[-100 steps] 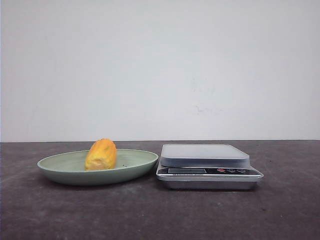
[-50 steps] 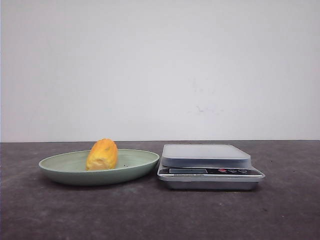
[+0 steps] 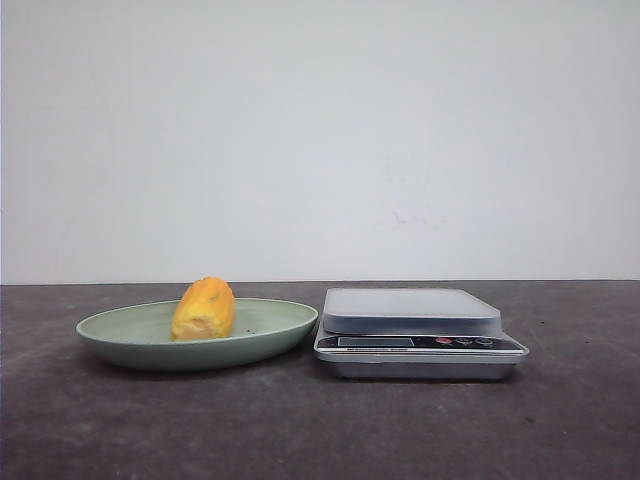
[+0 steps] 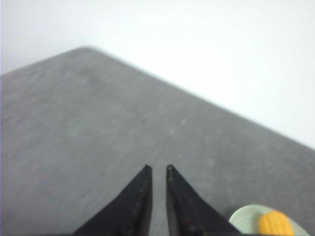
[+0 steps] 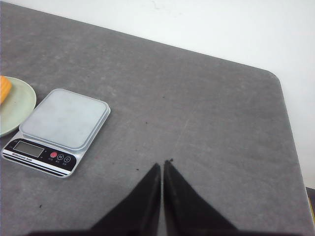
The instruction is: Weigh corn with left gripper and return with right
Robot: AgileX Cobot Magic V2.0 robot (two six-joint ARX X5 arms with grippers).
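Note:
The corn, a stubby yellow-orange cob piece, lies on a pale green plate at the table's left. To its right stands a silver kitchen scale with nothing on its platform. No arm shows in the front view. The left gripper hovers over bare table with a narrow gap between its fingers, holding nothing; the corn and plate sit at the edge of its view. The right gripper is shut and empty over bare table, well away from the scale, the plate and the corn.
The dark grey table ends at a white wall behind. Its rounded far corner and side edge show in the right wrist view. The scale's display and buttons face the robot.

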